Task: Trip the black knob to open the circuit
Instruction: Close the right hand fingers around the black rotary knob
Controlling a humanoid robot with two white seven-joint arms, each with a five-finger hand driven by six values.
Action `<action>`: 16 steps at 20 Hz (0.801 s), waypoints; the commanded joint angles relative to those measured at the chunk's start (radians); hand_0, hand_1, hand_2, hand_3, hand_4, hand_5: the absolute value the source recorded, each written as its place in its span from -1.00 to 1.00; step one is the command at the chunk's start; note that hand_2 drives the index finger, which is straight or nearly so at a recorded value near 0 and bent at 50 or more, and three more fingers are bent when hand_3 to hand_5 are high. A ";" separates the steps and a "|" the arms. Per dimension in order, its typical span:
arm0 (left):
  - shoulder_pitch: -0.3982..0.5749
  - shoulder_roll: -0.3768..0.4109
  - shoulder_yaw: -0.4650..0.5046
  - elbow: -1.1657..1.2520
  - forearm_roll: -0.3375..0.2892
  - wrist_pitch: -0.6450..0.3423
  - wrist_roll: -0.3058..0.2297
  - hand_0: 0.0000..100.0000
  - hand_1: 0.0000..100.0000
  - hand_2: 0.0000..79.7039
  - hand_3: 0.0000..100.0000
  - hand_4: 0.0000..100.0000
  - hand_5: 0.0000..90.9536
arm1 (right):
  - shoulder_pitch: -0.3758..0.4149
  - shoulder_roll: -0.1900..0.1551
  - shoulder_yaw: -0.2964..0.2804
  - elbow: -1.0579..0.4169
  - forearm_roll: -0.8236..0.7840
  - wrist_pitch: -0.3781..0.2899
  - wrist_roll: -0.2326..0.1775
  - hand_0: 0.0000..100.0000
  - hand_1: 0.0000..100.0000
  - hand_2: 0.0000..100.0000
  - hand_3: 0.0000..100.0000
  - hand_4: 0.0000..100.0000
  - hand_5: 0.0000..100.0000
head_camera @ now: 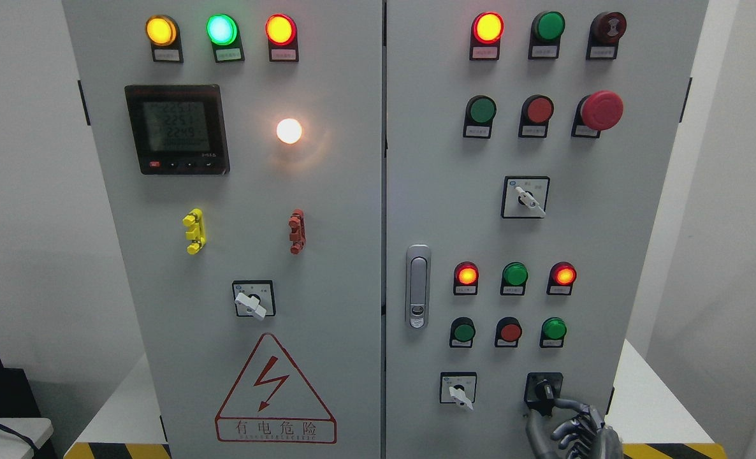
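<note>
Carrier: a grey electrical cabinet (pixel 416 191) with two doors fills the head view; everything sits on its door faces.
Black knob: the black knob (pixel 542 390) is on the right door, near its bottom right corner, on a black square plate, just right of a white-handled selector switch (pixel 459 390).
My right hand: my right hand (pixel 572 424) comes up from the bottom edge, right of the middle. Its grey fingers are curled, and two fingertips (pixel 547 405) reach up to the knob's lower part and pinch it. How firm the hold is, I cannot tell.
My left hand: out of view.
Above the knob: a row of three small buttons, green, red, green; above that three lamps, the outer two glowing red and the middle one (pixel 515 274) green.
Right door, upper part: a red mushroom button (pixel 601 109) near the right edge, and another white-handled switch (pixel 526 197) mid-door.
Door latch: a silver handle (pixel 418 287) at the right door's left edge.
Left door: a digital meter (pixel 177 129) towards the top left corner, a lit white lamp (pixel 289 131) beside it, and a red triangular warning sign (pixel 276 392) at the bottom edge.
</note>
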 commanded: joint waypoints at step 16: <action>-0.008 0.000 0.000 0.000 -0.032 0.000 0.001 -0.76 -0.22 -1.00 -1.00 -1.00 -1.00 | -0.017 0.004 0.004 0.001 0.003 0.011 -0.013 -0.44 0.65 -0.12 0.69 0.80 0.91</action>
